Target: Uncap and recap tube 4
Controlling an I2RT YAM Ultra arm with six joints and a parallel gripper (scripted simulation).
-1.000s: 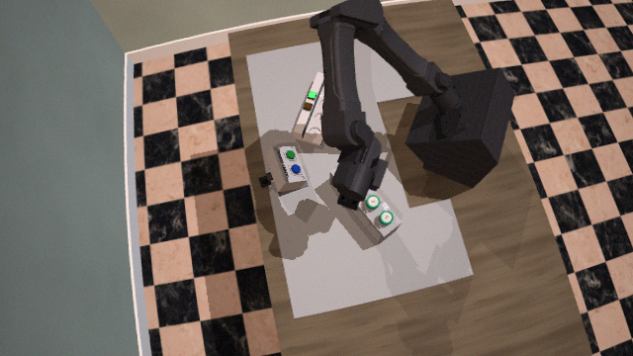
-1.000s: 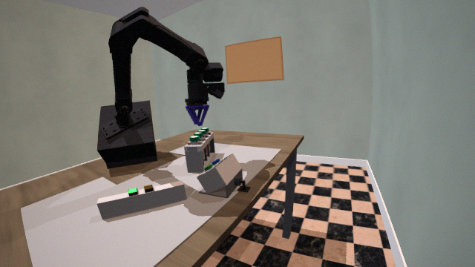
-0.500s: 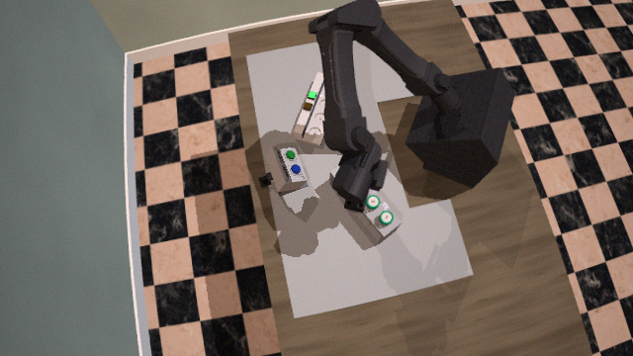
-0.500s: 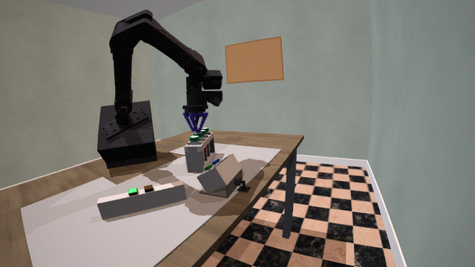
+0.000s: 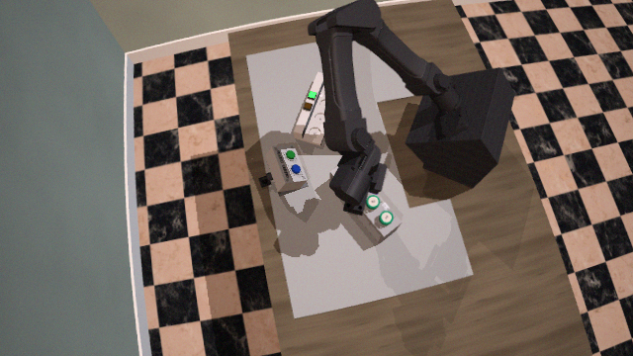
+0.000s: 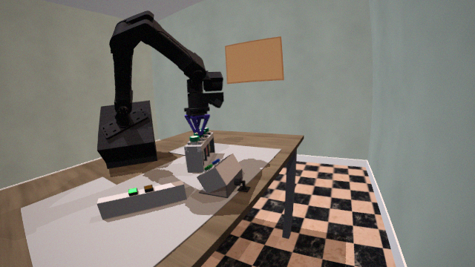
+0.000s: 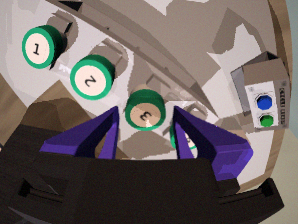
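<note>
Hovering just above the DS (image 6: 194, 159) is the gripper (image 7: 145, 111). Its purple fingers stand partly apart w/ nothing clamped between them. The tips are near the cap tops but not touching.

Cap 3 (image 7: 145, 117) shows in the gap between the fingers, lower down. It is a green ring w/ a pale dot, and its digit is turned sideways and blurry.

Cap 4 (image 7: 177, 144) is the next one toward the key desk, on the DS's desk-side end. Only a green sliver w/ a bit of white shows behind the finger on that side. Can't read its number or tell how high it stands.

Further along the DS row, away from the desk:
- cap 2 (image 7: 92, 78): green rim, white dot, "2" legible.
- cap 1 (image 7: 39, 47): same look, "1" legible, at the DS's far end.

Both sit on clear tubes. Numbers on the DS front are too small to read.

Just beside the DS's cap-4 end is the sloping desk (image 6: 219, 178), w/ blue key (image 7: 264, 102) and green key (image 7: 266, 121) side by side. No lettering is readable on either.

Well beyond the desk from the DS lies the cap tray (image 6: 141, 202). Its green lamp (image 6: 133, 191) is glowing and the amber lamp (image 6: 148, 188) beside it is dull. The nests are mostly hidden by the arm in the top view.

All of this rests on a grey mat (image 6: 111, 237) on the wooden tabletop (image 6: 260, 139).
</note>
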